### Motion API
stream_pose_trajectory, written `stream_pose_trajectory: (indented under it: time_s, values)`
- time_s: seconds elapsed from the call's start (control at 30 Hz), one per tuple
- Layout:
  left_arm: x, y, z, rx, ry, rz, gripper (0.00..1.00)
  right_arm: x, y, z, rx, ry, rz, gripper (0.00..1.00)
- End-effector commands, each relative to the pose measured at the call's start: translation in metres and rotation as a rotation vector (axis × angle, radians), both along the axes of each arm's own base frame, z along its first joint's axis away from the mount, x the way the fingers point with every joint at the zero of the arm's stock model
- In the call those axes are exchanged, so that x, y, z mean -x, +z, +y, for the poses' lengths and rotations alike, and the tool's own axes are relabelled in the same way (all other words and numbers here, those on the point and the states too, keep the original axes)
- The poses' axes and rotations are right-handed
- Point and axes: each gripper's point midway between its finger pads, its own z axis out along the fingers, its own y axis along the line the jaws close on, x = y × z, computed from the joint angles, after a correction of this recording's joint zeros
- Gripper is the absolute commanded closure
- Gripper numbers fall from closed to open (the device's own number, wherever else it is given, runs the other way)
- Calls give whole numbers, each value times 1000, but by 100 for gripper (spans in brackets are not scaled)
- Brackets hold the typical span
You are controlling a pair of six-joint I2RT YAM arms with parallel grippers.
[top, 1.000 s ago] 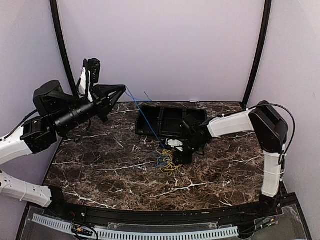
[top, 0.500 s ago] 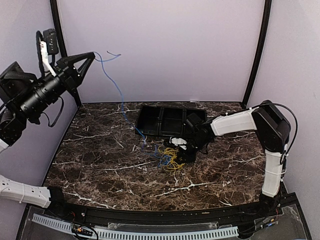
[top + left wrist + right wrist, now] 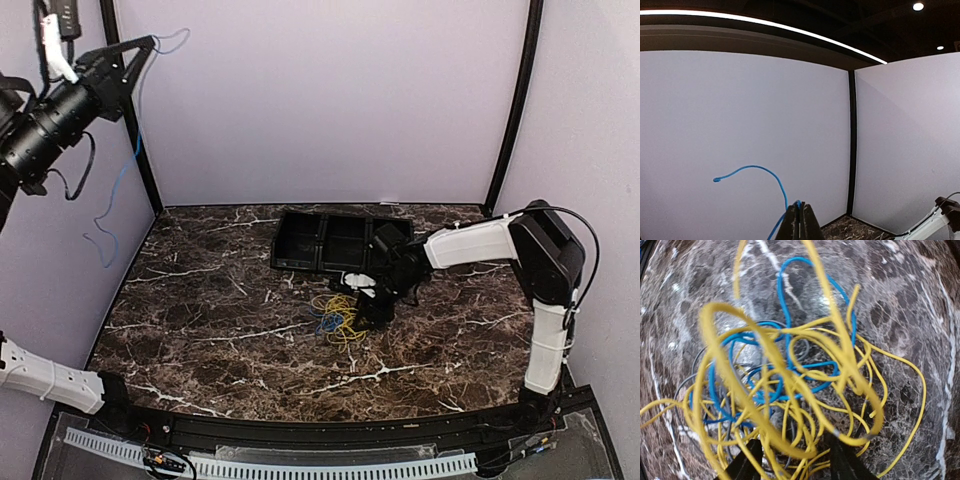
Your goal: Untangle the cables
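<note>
A tangle of thin yellow, blue and dark grey cables (image 3: 338, 320) lies on the marble table, left of my right gripper (image 3: 366, 300). In the right wrist view the tangle (image 3: 790, 380) fills the frame and my right gripper (image 3: 795, 462) is open, its two black fingers (image 3: 746, 462) set down among yellow strands. My left gripper (image 3: 150, 43) is raised high at the upper left, shut on one blue cable (image 3: 128, 165) that hangs free down the left wall, apart from the tangle. In the left wrist view the left gripper (image 3: 799, 212) pinches the blue cable (image 3: 771, 175), whose end curls up and left.
A black compartmented tray (image 3: 310, 240) sits at the back of the table, just behind the tangle and the right gripper. Black frame posts (image 3: 130, 130) stand at the back corners. The white walls enclose the table on three sides.
My left gripper has risen up and to the left with the blue cable. The cable's lower end has come out of the tangle and now hangs free. The right gripper stayed at the pile.
</note>
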Motion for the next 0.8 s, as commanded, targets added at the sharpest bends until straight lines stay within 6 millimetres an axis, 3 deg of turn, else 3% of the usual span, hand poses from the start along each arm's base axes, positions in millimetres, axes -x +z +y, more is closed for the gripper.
stream_pose_trajectory:
  time_s: [0.0, 0.17, 0.33, 0.47, 0.53, 0.63, 0.77]
  values:
    - [-49, -88, -50, -181, 67, 207, 100, -7, 50, 3, -58, -8, -64, 46]
    - [-66, -134, -57, -165, 110, 324, 100, -2, 88, 0, -106, 18, -116, 23]
    - [-83, -161, -63, -171, 150, 400, 100, 9, 117, -5, -132, 34, -105, 14]
    - [-99, -160, -79, -99, 63, 515, 100, 17, 137, -14, -161, 29, -114, 11]
    - [-108, -157, -86, -82, 39, 555, 100, 19, 145, -20, -160, 22, -139, 2]
    - [-121, -150, -100, -83, 21, 586, 100, 12, 147, -35, -105, -16, -202, 1]
    - [-137, -148, -114, -94, -2, 616, 100, 9, 163, -57, -173, -71, -234, 1]
